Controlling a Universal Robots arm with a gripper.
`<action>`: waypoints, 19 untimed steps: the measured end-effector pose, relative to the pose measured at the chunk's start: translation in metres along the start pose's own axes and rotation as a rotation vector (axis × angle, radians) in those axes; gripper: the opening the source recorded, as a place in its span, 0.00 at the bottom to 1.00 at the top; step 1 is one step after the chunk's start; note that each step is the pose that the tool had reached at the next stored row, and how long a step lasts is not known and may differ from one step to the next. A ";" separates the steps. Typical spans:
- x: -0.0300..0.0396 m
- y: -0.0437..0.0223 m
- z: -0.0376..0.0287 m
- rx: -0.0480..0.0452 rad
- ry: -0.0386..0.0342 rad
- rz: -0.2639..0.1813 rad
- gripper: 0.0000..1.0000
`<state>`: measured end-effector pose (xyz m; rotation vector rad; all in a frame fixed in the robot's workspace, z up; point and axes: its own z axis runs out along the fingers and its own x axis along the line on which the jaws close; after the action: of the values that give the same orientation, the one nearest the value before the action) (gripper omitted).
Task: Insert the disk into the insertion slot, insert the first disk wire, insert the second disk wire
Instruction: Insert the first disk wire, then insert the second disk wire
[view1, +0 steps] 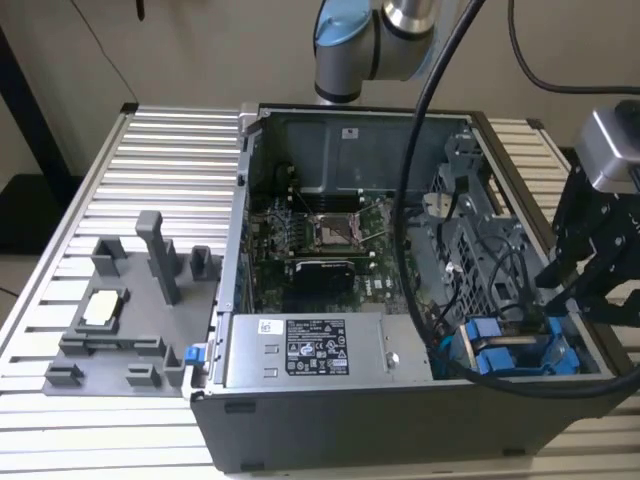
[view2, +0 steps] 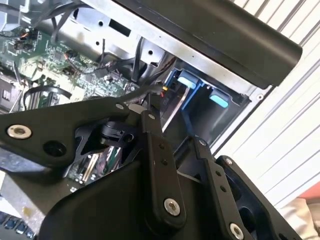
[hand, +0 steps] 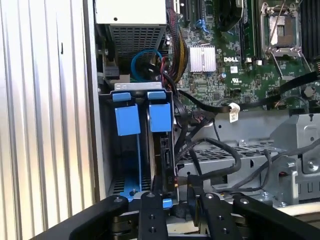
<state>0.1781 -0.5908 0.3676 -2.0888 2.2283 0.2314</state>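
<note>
On the exterior view's left, a grey fixture tray (view1: 120, 350) lies on the slatted surface (view1: 170, 150). In the middle stands the open computer case (view1: 330, 400). At the right, the disk (hand: 165, 150) sits deep in the insertion slot (hand: 106, 150), 1 of 2 blue-tabbed carriers there. My claw (view1: 552, 298) hangs close over it; its fingers are part open. I judge the disk stiff, weighty and shock-sensitive, so grip its blue frame, never the label.
</note>
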 end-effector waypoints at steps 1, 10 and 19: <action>-0.0006 0.0003 -0.0039 -0.0001 -0.0001 0.000 0.34; -0.0056 0.0032 -0.0347 0.0000 0.0001 0.000 0.34; -0.0092 0.0199 -0.0524 -0.0001 -0.0003 0.000 0.34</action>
<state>0.1613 -0.5890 0.4218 -2.0886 2.2282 0.2318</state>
